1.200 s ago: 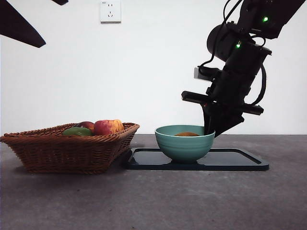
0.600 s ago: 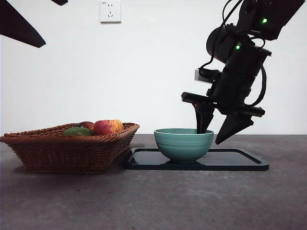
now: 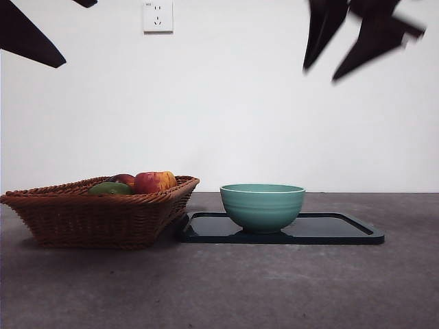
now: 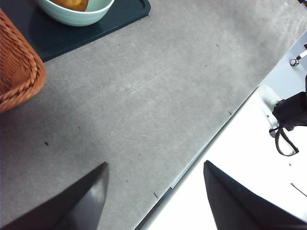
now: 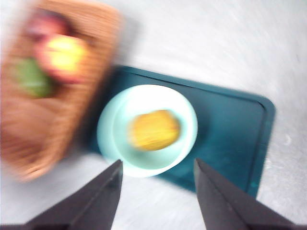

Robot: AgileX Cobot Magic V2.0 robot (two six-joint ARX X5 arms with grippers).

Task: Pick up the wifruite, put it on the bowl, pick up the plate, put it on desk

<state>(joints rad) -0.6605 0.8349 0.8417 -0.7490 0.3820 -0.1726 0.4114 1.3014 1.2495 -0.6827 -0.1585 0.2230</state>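
right wrist view: wifruite (image 5: 154, 129) lies inside bowl (image 5: 115, 139), bowl on dark tray (image 5: 230, 129) on desk (image 3: 219, 288). right gripper (image 5: 158, 191) high above bowl, jaws wide, empty. left gripper (image 4: 156, 191) wide, empty, over bare desk.

Brown woven wicker basket (image 3: 96, 216) sits beside a flat dark teal rectangular tray (image 3: 343, 229), near corner just beside the tray's edge. Basket contents: red-yellow apple (image 3: 154, 181), green fruit (image 3: 110, 188), dark red fruit (image 3: 124, 179) partly hidden behind them. White wall socket (image 3: 158, 16) mounted high on the white wall (image 3: 219, 116).
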